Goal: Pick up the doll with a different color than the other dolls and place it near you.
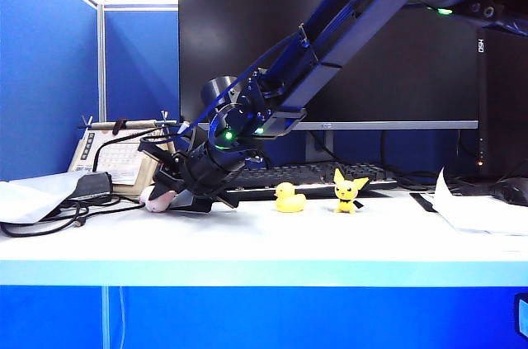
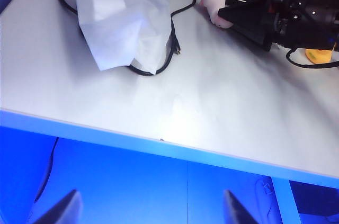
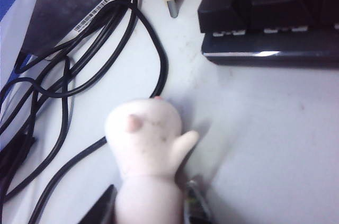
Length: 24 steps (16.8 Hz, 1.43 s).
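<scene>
Pale doll lies on the white table, left of the keyboard, among black cables. Right gripper reaches down across to the left side of the exterior view and sits at the doll; the doll's rear end lies between its two fingers, one at each flank. Fingers look close against the body, but contact isn't clear — can't tell if it's pinched or just bracketed. In the exterior view only the doll's front end shows past the gripper.

Duck and eared figure stand to the right, well apart from the doll.

Left gripper hangs off the table's front edge, fingers spread, nothing between them; only the tips show. Its view catches the doll at the right gripper's tip, and the duck mostly hidden behind that arm.
</scene>
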### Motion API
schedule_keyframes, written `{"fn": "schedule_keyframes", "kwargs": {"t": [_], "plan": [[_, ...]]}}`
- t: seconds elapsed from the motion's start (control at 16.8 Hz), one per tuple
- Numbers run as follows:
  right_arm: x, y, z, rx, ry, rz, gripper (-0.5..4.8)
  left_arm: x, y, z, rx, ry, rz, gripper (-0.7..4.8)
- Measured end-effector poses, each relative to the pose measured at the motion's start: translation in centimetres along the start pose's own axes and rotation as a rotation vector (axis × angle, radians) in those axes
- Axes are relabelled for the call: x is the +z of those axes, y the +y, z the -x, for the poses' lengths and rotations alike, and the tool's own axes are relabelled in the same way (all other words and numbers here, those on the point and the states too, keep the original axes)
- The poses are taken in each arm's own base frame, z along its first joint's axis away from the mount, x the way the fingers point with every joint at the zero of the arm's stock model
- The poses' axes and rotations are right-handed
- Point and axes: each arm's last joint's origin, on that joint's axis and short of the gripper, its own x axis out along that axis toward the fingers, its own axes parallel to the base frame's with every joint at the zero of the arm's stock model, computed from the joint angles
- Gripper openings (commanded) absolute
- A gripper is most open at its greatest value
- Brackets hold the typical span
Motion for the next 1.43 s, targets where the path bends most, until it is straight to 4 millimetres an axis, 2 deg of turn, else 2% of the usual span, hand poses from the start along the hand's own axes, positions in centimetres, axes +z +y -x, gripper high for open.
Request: {"fn": "schedule_keyframes", "kwargs": {"t": [0.53,0.65,0.83,1.07,1.43], "plan": [[0.8,0.0,0.8,0.044,0.021,0.027,1.00,0.0,0.0,0.0,0.000,0.000,0.000,3.50],[2.0,0.6,1.8,0.051,-0.003,0.067,0.56,0.0,0.0,0.0,0.000,0.000,0.000,3.50],[4.3,2.6,3.9,0.072,-0.054,0.143,0.53,0.0,0.0,0.0,0.000,0.000,0.000,3.50],[4.2,2.8,4.4,0.076,0.015,0.131,0.53,0.0,0.0,0.0,0.000,0.000,0.000,3.50],[5.3,4.5,7.0,0.066,0.092,0.220,0.53,0.0,0.0,0.0,0.000,0.000,0.000,3.50]]}}
